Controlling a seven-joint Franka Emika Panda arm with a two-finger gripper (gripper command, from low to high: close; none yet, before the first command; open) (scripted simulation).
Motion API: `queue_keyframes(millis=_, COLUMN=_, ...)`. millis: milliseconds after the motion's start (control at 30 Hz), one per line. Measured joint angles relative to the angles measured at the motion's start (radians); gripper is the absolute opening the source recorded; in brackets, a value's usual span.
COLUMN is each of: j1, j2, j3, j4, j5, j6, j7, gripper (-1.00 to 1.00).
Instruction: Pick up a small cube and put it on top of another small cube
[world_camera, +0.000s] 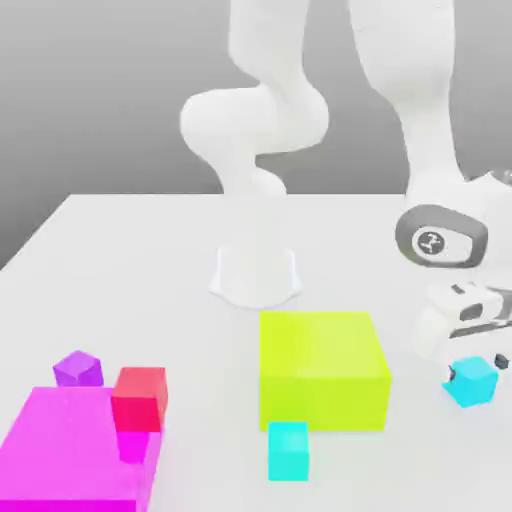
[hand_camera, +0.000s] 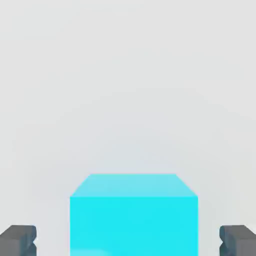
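With the yellow-green block (world_camera: 322, 368) as anchor, another small cube (world_camera: 288, 450) sits just at its front edge; off its right side, my gripper (hand_camera: 128, 241) straddles a different small cube (world_camera: 471, 381), fingers (hand_camera: 18, 240) spread, not touching it.

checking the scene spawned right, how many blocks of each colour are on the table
cyan small cubes: 2
red small cube: 1
purple small cube: 1
yellow-green big block: 1
magenta big block: 1
total: 6
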Motion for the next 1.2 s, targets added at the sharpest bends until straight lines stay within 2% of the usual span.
queue_keyframes(millis=200, j1=0.002, j2=0.001, j3=-0.002, j4=0.0, j5=-0.001, j6=0.003, j7=0.001, gripper=-1.0)
queue_keyframes(millis=467, j1=-0.153, j2=-0.18, j3=0.205, j4=-0.054, j5=0.253, j6=-0.111, j7=-0.191, gripper=-1.0)
queue_keyframes(millis=633, j1=-0.275, j2=-0.258, j3=0.107, j4=-0.022, j5=0.312, j6=-0.169, j7=-0.192, gripper=-1.0)
queue_keyframes(millis=867, j1=-0.553, j2=-0.384, j3=-0.051, j4=-0.043, j5=0.51, j6=-0.243, j7=-0.143, gripper=-1.0)
queue_keyframes(millis=933, j1=-0.668, j2=-0.393, j3=-0.039, j4=-0.07, j5=0.56, j6=-0.245, j7=-0.125, gripper=-1.0)
queue_keyframes(millis=967, j1=-0.704, j2=-0.372, j3=-0.018, j4=-0.076, j5=0.552, j6=-0.226, j7=-0.107, gripper=-1.0)
queue_keyframes(millis=1000, j1=-0.66, j2=-0.344, j3=0.004, j4=-0.078, j5=0.529, j6=-0.201, j7=-0.084, gripper=-1.0)
queue_keyframes(millis=1100, j1=-0.619, j2=-0.241, j3=-0.026, j4=-0.076, j5=0.432, j6=-0.113, j7=-0.01, gripper=-1.0)
queue_keyframes(millis=1133, j1=-0.606, j2=-0.212, j3=-0.044, j4=-0.074, j5=0.403, j6=-0.087, j7=0.012, gripper=1.0)
queue_keyframes(millis=1200, j1=-0.606, j2=-0.212, j3=-0.044, j4=-0.074, j5=0.403, j6=-0.087, j7=0.012, gripper=1.0)
